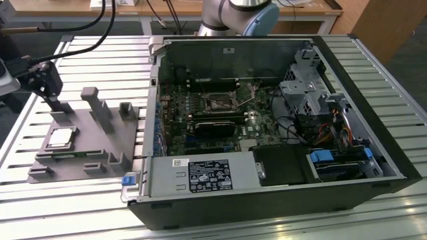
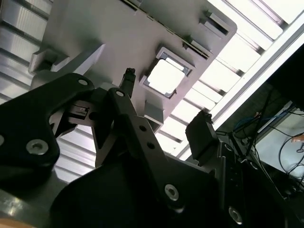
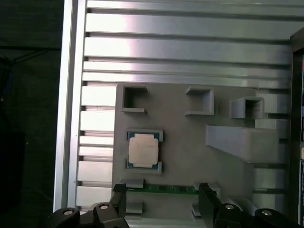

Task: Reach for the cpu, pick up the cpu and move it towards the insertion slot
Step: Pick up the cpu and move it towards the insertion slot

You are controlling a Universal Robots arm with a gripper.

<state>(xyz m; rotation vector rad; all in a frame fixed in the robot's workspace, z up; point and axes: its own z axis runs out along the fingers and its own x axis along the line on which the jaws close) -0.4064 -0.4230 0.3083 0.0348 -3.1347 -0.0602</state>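
The cpu [image 1: 61, 137] is a small silvery square chip lying flat in a raised pocket of the grey fixture [image 1: 90, 142], at the exterior view's left. It also shows in both wrist views [image 3: 143, 151] [image 2: 166, 76]. My gripper [image 1: 55, 102] hangs roughly over the cpu. It stands open [image 3: 163, 199] with nothing between its fingers [image 3: 118, 198]; in the second wrist view the gripper [image 2: 165, 102] straddles the cpu's pocket from above. The insertion slot [image 1: 218, 101] is a small black square socket on the green board inside the open computer case.
The open computer case [image 1: 333, 75] takes up the table's middle and the exterior view's right, with a long black card [image 1: 213, 127] and a power supply [image 1: 200, 175] inside. Grey posts [image 1: 100, 107] rise from the fixture. A green memory stick [image 3: 161, 189] lies in the fixture. The ribbed metal table [image 3: 190, 47] lies beneath.
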